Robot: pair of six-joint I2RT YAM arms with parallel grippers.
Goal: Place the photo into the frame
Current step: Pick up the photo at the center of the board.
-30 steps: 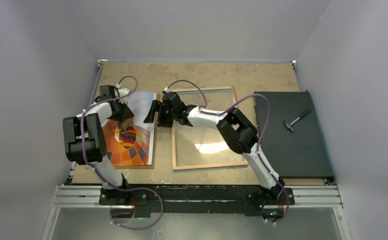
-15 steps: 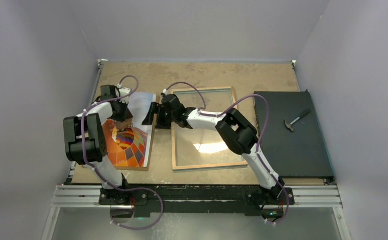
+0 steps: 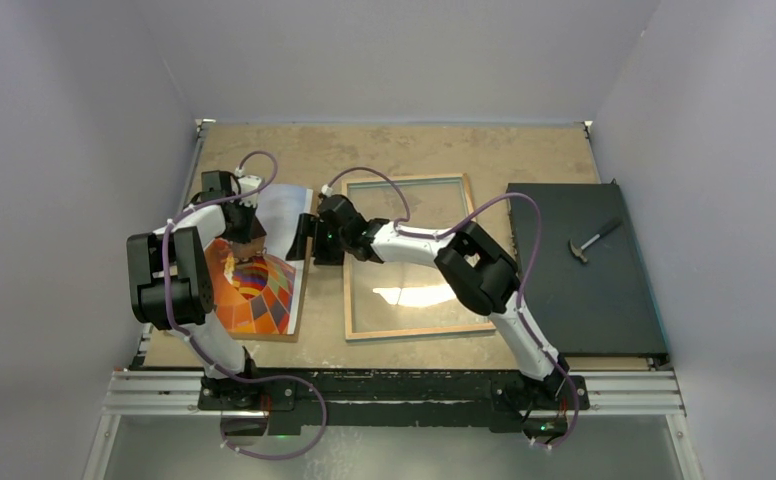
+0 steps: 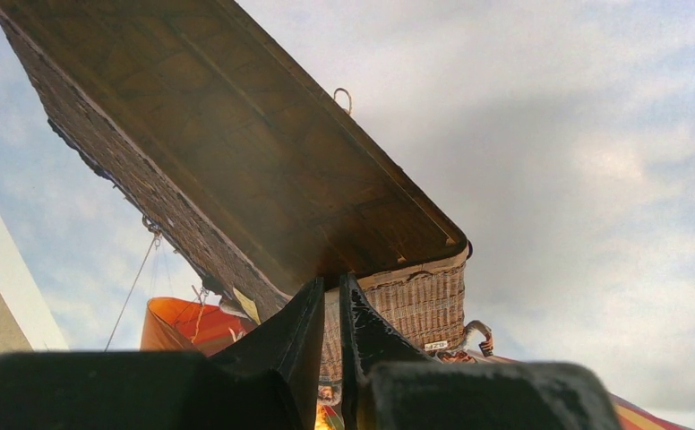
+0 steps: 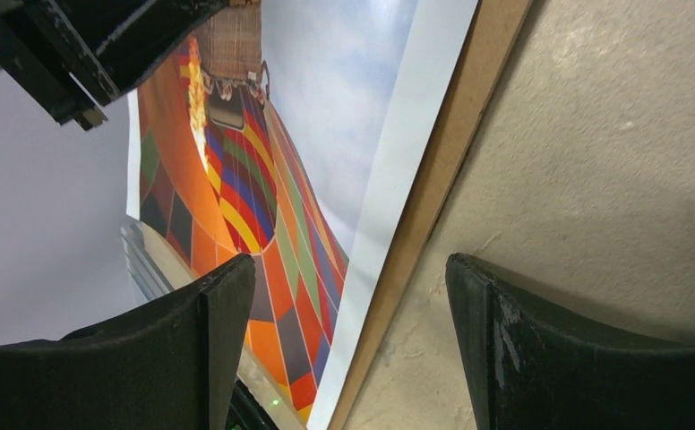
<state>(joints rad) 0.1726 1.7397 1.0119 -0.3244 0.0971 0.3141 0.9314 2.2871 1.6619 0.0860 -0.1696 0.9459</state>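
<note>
The photo [image 3: 262, 288], a hot-air balloon print, lies on the brown backing board [image 3: 276, 336] at the table's left. My left gripper [image 3: 248, 238] is shut, its tips pressing down on the photo's middle; in the left wrist view the photo [image 4: 550, 134] fills the picture behind the tips [image 4: 330, 288]. My right gripper [image 3: 305, 236] is open at the photo's right edge. In the right wrist view its jaws [image 5: 353, 300] straddle the photo's white border [image 5: 398, 179] and the board's edge [image 5: 456, 161]. The frame [image 3: 419, 331] lies flat to the right, wood rim up, glass pane bare.
A black mat [image 3: 584, 290] covers the table's right side, with a small hammer [image 3: 592, 240] on it. Grey walls close in on the left, back and right. A strip of bare table [image 3: 324, 300] separates the board from the frame.
My right gripper has moved slightly along the photo's right edge. The photo's right edge has shifted slightly left. The left gripper has stayed put.
</note>
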